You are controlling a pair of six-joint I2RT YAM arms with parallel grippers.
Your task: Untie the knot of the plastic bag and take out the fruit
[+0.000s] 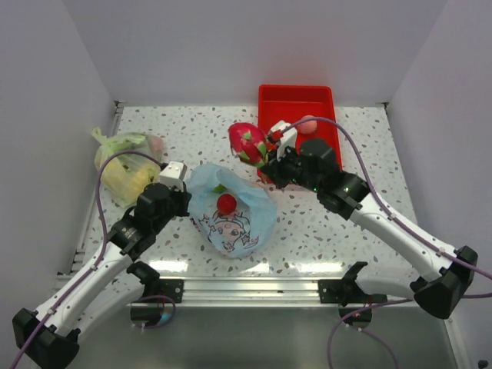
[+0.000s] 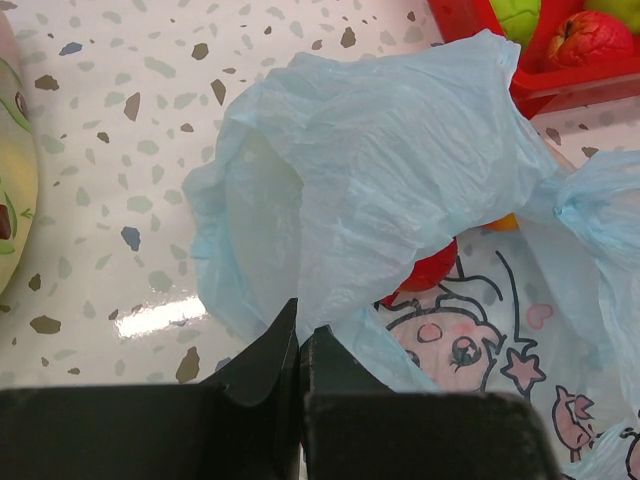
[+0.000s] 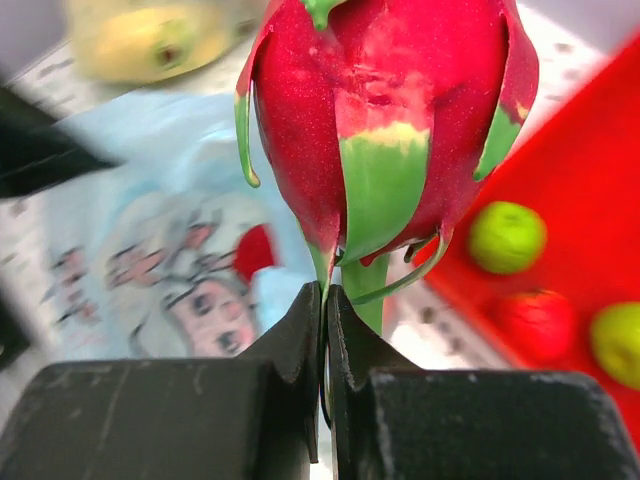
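The light blue plastic bag (image 1: 234,219) with the cartoon girl's face lies mid-table, its mouth gaping; no knot shows. A red fruit (image 1: 226,203) sits inside the opening. My left gripper (image 1: 187,203) is shut on the bag's left rim, and in the left wrist view its tips (image 2: 301,335) pinch the blue film (image 2: 370,180). My right gripper (image 1: 265,159) holds the pink dragon fruit (image 1: 246,142) off the table, beside the red tray. In the right wrist view its jaws (image 3: 325,298) are shut on a green leaf of the dragon fruit (image 3: 385,110).
A red tray (image 1: 296,98) at the back right holds green fruits (image 3: 507,237) and a red one (image 3: 538,322). A yellow-green bag (image 1: 123,161) with yellow fruit lies at the left, behind my left arm. White walls enclose the table.
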